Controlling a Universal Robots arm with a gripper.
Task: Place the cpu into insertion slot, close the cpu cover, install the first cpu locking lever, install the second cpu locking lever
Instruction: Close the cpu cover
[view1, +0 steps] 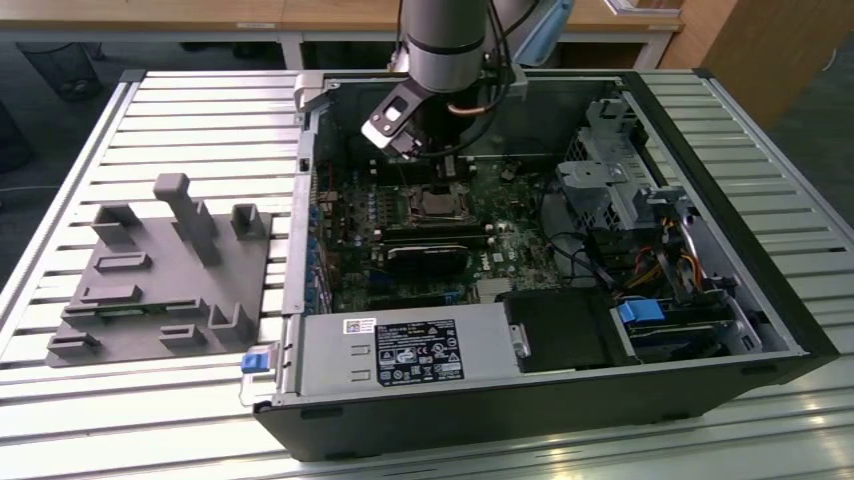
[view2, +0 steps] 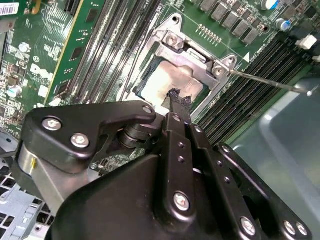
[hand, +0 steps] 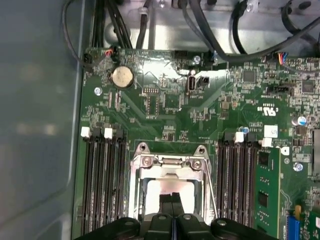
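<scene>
Clearance around the cpu cover (hand: 167, 162). Entry is from above, through the open side of the computer case (view1: 561, 410), partly occupied by the arm (view1: 447, 40). Low memory slots (hand: 102, 180) lie close on two opposite sides. A thin metal lever (view2: 270, 82) juts free across one bank. The gripper (hand: 172, 197), fingers pressed together, stands in the window over the cpu (view2: 167, 82). Dark cables (hand: 220, 50) cross one edge of the motherboard (hand: 165, 115). A black block (view1: 427, 258) sits just beside the cover, and a drive cage (view1: 601, 185) stands toward the exterior view's right.
</scene>
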